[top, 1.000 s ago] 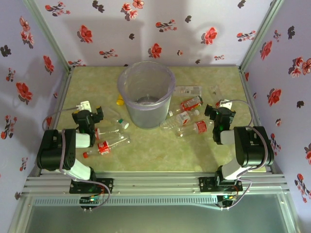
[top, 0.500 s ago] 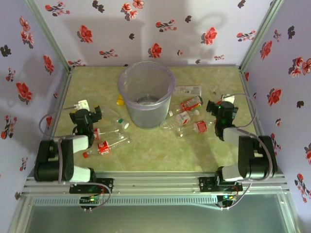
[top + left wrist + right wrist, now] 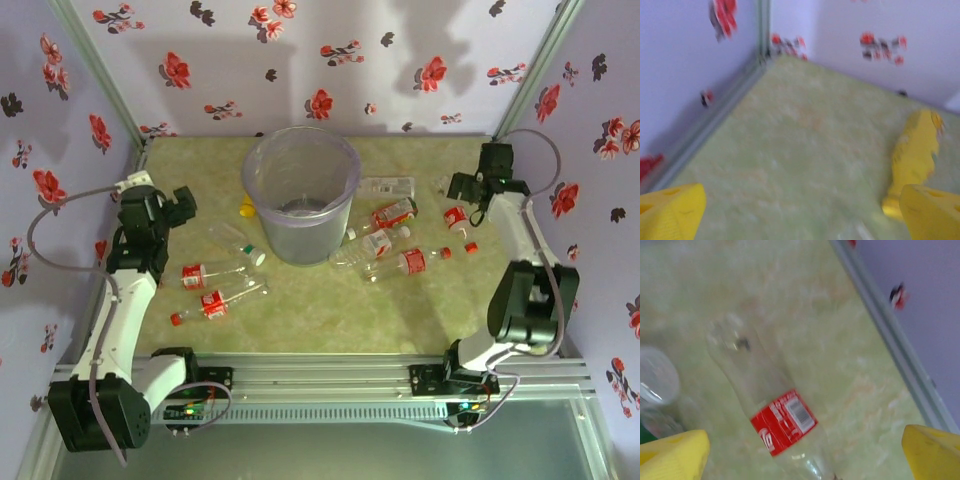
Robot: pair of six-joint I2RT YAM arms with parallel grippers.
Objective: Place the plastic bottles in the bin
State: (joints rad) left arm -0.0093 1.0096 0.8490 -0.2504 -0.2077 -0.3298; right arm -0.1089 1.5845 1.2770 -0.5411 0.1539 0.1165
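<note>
Step in hand: reach-to-pick, and I judge the task barely begun. All bottles I can make out lie on the table (image 3: 300,320), around the bin (image 3: 300,160). The bin looks empty through its open top.

Right gripper (image 3: 802,452): spread wide, yellow fingertips (image 3: 670,455) at the frame corners with nothing grasped. It hangs over a red-labelled bottle (image 3: 782,427) lying on its side near the right wall rail. A second clear bottle (image 3: 657,375) sits just left of it.

Left gripper (image 3: 800,212): also released and empty, up above the far-left part of the table. The yellow-labelled bottle (image 3: 917,150) lies ahead and to its right, just beside the bin.

More bottles: a group (image 3: 400,262) right of the bin, a few (image 3: 205,272) left of it, including the green-capped bottle (image 3: 235,245).

Next move, my guess: the right gripper drops, centres the jaws across the bottle body so the round plastic doesn't roll or squirt out, clamps, then carries it over the bin rim.

Writing: the red label has white script and a barcode panel, too blurred to read. The yellow label is unreadable.
</note>
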